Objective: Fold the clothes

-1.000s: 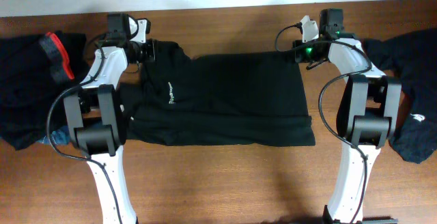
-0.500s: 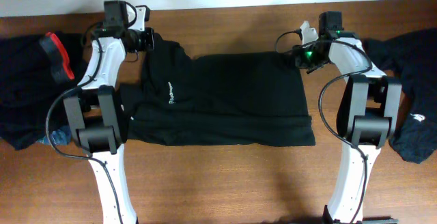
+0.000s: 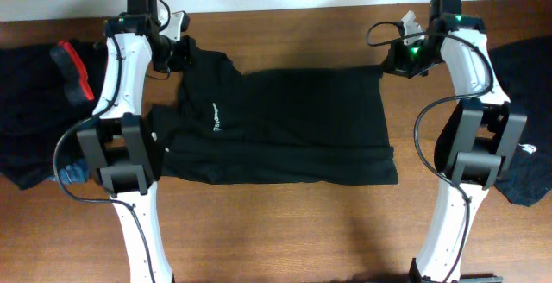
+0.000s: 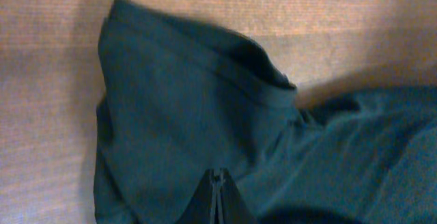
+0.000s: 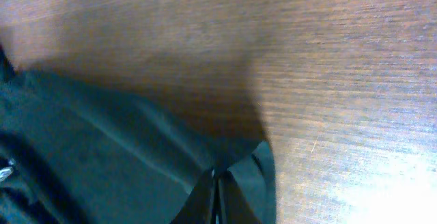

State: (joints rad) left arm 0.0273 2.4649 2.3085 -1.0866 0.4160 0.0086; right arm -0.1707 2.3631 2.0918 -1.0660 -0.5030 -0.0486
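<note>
A black T-shirt (image 3: 285,128) lies spread across the middle of the table, a small white logo (image 3: 213,117) on its left part. My left gripper (image 3: 183,55) is shut, empty, above the shirt's far left corner. In the left wrist view the closed fingertips (image 4: 218,177) hover over dark fabric (image 4: 171,108), and a hemmed fold bulges beyond them. My right gripper (image 3: 399,65) is shut on the far right corner. In the right wrist view its tips (image 5: 216,177) clamp the cloth's edge (image 5: 102,149) above bare wood.
More black clothes lie at both table ends: a heap (image 3: 30,110) with a red-orange band (image 3: 73,69) at the left, and a garment (image 3: 522,84) with a white print (image 3: 526,147) at the right. The table's far edge (image 3: 285,9) runs just behind both grippers.
The left gripper has closed above the shirt's far left corner. Both arms have risen, the right one also moving slightly rightward.
</note>
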